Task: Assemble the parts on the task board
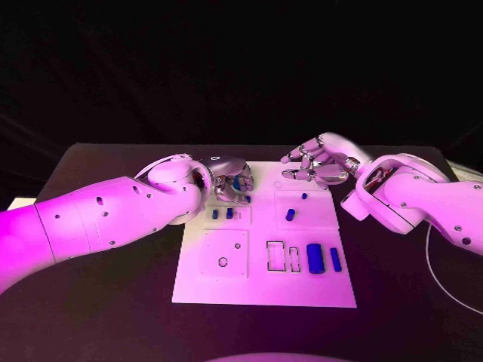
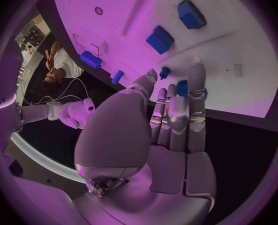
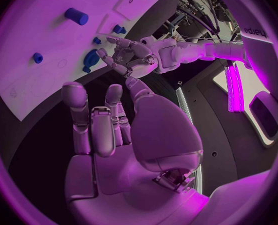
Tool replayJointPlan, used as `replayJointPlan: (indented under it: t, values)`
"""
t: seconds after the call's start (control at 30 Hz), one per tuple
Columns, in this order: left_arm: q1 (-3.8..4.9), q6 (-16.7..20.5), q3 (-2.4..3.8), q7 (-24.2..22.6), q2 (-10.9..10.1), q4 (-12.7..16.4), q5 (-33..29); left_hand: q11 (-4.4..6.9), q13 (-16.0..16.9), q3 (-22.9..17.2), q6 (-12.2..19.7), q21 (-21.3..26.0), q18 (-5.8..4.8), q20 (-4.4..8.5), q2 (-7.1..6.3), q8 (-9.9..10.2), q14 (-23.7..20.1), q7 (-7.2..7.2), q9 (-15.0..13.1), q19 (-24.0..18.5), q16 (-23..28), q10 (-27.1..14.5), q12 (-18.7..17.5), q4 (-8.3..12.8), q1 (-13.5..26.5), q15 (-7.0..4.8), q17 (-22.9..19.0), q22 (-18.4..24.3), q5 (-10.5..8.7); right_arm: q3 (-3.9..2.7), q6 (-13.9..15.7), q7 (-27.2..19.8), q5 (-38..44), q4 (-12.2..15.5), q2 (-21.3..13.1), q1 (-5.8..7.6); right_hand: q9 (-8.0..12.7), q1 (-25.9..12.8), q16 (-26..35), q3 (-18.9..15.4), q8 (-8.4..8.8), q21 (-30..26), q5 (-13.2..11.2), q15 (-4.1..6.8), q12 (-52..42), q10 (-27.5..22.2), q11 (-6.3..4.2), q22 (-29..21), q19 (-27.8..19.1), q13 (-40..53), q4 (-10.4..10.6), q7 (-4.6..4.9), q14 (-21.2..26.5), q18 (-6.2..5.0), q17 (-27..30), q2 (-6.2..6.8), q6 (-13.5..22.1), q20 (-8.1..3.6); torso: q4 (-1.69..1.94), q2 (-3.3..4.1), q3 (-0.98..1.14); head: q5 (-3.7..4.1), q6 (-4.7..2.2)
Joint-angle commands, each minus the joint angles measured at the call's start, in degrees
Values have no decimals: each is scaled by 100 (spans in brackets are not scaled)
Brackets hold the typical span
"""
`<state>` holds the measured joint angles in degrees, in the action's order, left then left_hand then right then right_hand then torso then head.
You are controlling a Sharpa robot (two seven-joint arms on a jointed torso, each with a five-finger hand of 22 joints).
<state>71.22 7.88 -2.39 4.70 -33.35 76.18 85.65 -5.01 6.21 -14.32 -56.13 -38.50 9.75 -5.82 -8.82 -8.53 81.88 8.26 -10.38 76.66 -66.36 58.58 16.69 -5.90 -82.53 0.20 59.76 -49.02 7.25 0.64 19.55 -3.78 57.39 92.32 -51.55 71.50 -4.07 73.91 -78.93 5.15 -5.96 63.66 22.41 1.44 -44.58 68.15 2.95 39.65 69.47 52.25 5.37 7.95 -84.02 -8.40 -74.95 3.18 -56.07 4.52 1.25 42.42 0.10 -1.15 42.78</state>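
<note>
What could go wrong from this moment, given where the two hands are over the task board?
The left hand has its fingers at a round blue part near the task board's far edge; a loose pinch could drop or push it off. The right hand hovers open near that edge, and lowering could crowd the left hand.

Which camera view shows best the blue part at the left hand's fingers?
The right wrist view: it faces the left hand from the front, with the blue part beside its fingers. The left wrist view shows the part mostly hidden behind the fingers. The head view shows a little blue inside the hand.
</note>
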Motion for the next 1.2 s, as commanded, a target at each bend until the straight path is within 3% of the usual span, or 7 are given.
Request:
replayJointPlan:
  t: [0.03,0.23,0.5,1.2]
  values:
    - [-8,-86,3,46,67,-71,272,5,-66,18,-74,-498,-131,10,23,55,96,-3,48,163,-352,73,-39,-12,15,-3,321,-406,-38,-1,-45,-39,4,-1,6,-4,4,42,17,44,-28,-21,23,13,-5,-18,-15,-7,20,2,0,5,-259,-38,-8,-21,22,-13,-2,-1,2,-1,-2]
    - [-18,-193,3,99,156,-156,310,31,-144,-57,-196,-1300,-251,31,82,79,254,-28,100,396,-804,197,-72,-17,-45,-27,772,-1062,-39,-1,-50,-40,4,-2,11,-4,3,44,15,50,-31,-26,25,13,-6,-18,-15,-16,18,0,1,5,-260,-39,-11,-26,17,-13,-1,-5,3,10,4]
    - [-40,-375,-1,182,250,-228,418,78,-210,-310,-298,-2108,-377,69,108,136,337,-63,170,596,-1008,411,-127,22,-141,-77,909,-1729,-24,-1,-62,-39,4,0,17,-4,3,44,15,50,-31,-26,25,13,-6,-18,-15,-16,18,0,1,5,-260,-39,-11,-26,17,-13,3,-3,1,23,22]
    - [-109,-496,-1,240,381,-360,499,123,-217,-662,-498,-2489,-429,98,120,158,364,-88,227,632,-1047,664,-209,83,-154,-116,836,-2084,-16,-1,-77,-41,-1,5,25,-4,2,43,15,56,-35,-25,27,13,-21,-10,-15,-11,22,9,4,5,-261,-38,-13,-30,13,-14,1,-2,-1,15,43]
